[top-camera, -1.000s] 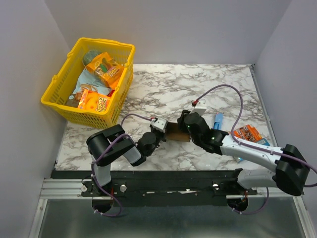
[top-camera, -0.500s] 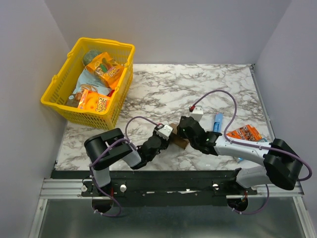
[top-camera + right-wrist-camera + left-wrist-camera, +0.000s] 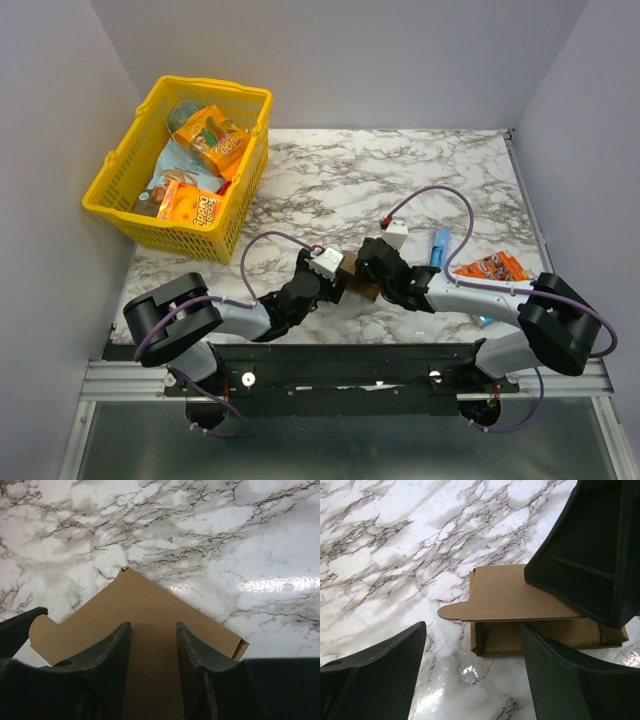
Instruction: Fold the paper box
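Since a second ago my left gripper has gone from pinched shut to spread wide, and that arm's elbow has swung out to the left. The right arm has drawn in toward the near edge, bringing the box slightly nearer with it.

Now the left jaws stand wide apart and hold nothing. They straddle one end of the plain brown cardboard paper box. One finger overlaps the box's low side wall in the left wrist view, but I cannot tell whether it touches.

My right gripper is about half parted, with bare cardboard showing between its fingers. Its tips sit on the box's flat top panel, and I see nothing pinched between them.

The box lies between the two grippers on the white, grey-veined marble table, close to the near edge and about mid-width. Its top panel ends in a rounded tab that juts past the shallow tray beneath it.

To the right, well apart from the box, lie a slim blue packet and an orange printed snack packet. At the far left stands a yellow plastic basket holding more packets.
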`<state>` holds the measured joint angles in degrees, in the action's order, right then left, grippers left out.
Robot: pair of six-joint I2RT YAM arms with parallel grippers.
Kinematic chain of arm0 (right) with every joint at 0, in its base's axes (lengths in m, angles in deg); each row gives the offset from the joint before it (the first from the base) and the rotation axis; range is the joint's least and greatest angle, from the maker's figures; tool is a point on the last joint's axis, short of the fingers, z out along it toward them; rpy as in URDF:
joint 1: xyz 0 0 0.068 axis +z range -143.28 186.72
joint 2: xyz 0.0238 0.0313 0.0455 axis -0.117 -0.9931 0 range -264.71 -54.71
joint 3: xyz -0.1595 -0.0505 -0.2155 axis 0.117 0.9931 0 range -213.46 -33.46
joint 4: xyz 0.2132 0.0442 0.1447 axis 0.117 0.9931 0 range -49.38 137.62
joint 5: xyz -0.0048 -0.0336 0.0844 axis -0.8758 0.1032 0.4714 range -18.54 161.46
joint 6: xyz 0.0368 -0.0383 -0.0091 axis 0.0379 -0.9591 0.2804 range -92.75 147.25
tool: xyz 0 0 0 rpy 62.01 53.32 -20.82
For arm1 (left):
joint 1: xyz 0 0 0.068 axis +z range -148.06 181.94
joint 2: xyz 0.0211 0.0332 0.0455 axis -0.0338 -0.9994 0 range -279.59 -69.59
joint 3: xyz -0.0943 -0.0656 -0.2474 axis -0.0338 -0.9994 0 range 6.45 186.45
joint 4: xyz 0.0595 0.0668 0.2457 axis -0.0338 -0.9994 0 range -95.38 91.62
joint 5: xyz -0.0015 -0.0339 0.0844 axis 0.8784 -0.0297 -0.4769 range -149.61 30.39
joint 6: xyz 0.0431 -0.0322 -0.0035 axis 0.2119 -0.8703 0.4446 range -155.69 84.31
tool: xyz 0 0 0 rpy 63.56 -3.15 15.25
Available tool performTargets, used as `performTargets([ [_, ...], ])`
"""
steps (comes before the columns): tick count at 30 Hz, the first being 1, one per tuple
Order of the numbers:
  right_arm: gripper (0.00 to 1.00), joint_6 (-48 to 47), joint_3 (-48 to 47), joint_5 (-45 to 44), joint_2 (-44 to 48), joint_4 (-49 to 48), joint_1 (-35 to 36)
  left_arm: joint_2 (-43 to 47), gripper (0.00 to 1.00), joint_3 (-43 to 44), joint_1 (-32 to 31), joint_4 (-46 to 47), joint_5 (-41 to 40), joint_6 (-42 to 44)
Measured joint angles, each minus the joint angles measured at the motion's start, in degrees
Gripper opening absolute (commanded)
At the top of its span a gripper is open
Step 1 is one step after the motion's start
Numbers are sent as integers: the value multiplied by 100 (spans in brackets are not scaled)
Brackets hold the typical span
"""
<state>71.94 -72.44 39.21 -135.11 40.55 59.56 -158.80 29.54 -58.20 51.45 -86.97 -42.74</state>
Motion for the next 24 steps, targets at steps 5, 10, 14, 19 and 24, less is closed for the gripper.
performTargets([
  [5,48,105,22,-7,-33,-28,0,651,89,-391,0,-455,52,-229],
  [10,48,140,22,-11,-107,-46,0,1694,88,-658,0,-1196,466,-509],
  [14,48,138,22,-9,-214,-70,2,2771,88,-682,52,-1923,1010,-758],
  [19,47,101,7,-57,-367,-79,2,3171,89,-52,730,-2767,1845,-1263],
  [24,47,87,-35,-142,-435,-70,2,2197,68,822,1687,-2940,2977,-1786],
])
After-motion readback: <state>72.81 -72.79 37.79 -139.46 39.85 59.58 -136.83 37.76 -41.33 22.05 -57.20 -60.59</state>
